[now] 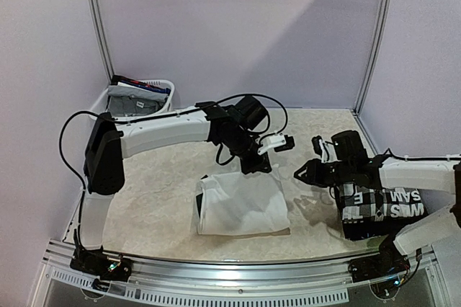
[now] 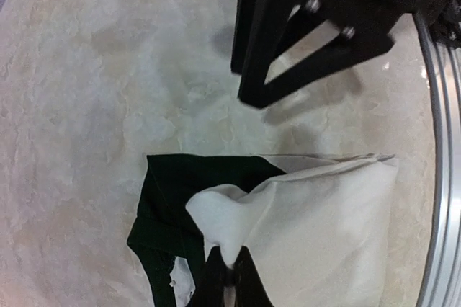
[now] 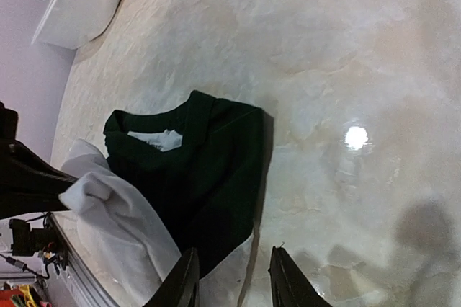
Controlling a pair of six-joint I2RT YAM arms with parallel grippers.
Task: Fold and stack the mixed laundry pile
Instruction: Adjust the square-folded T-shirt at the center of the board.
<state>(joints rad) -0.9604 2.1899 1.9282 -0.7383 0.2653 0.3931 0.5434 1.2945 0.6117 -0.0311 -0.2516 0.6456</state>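
At mid-table, a white garment (image 1: 245,206) with a dark green panel (image 2: 176,192) lies flat and roughly squared. One edge is drawn up into a soft peak by the left gripper (image 2: 227,274), its jaws clamped on the limp fabric, apparently to lift that edge for a fold. Just to the right, the right gripper (image 1: 302,172) hovers over the table with fingers parted, grasping nothing; it seems poised to take a second hold. Near the right front edge, a black piece with white letters (image 1: 392,199) sits bundled with a checkered shirt (image 1: 360,222) in a compact block, likely the growing stack. Grey and blue garments (image 1: 133,101) crowd a white plastic basket (image 3: 83,1) at the far left. The tabletop (image 1: 158,177) is glossy, marbled beige.
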